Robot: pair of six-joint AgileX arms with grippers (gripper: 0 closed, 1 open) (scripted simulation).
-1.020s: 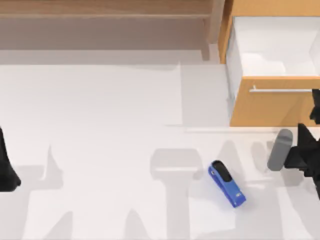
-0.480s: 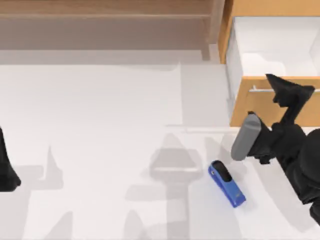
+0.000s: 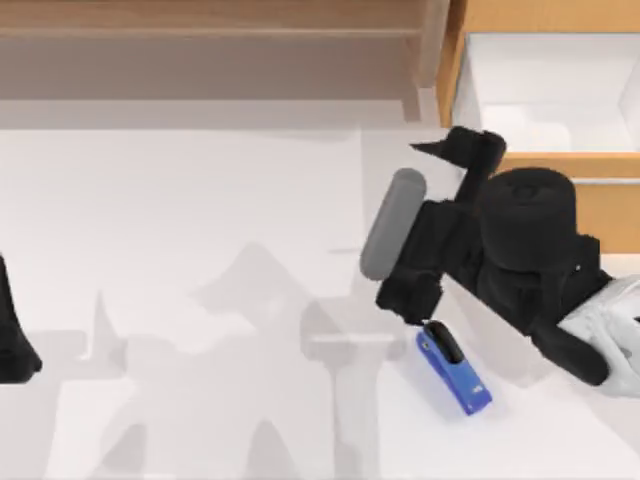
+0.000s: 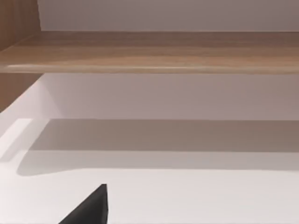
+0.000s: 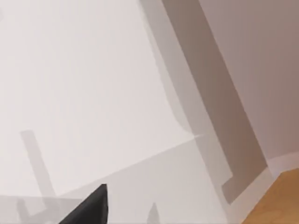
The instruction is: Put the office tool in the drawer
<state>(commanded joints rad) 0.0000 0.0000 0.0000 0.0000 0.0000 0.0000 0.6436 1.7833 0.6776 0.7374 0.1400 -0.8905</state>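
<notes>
From above, a white desk (image 3: 200, 220) held a small blue stapler (image 3: 455, 368) with a black top strip, lying at an angle toward the right side, in front of an open tan drawer (image 3: 610, 205) with a white interior at the far right. A long wooden shelf unit (image 3: 210, 30) ran along the back. The right arm reached in from the right, its black wrist looming over the spot just behind the stapler, and the right gripper (image 3: 412, 298) hung close above the stapler's far end; whether its fingers were spread or closed could not be told. The stapler appeared to rest on the desk, not yet lifted. The left arm (image 3: 15, 335) sat parked at the left edge, its gripper out of sight. To do this step well, the right gripper would probably need to turn so its fingers straddled the stapler's narrow sides, centre over the body, then descend straight before closing.
</notes>
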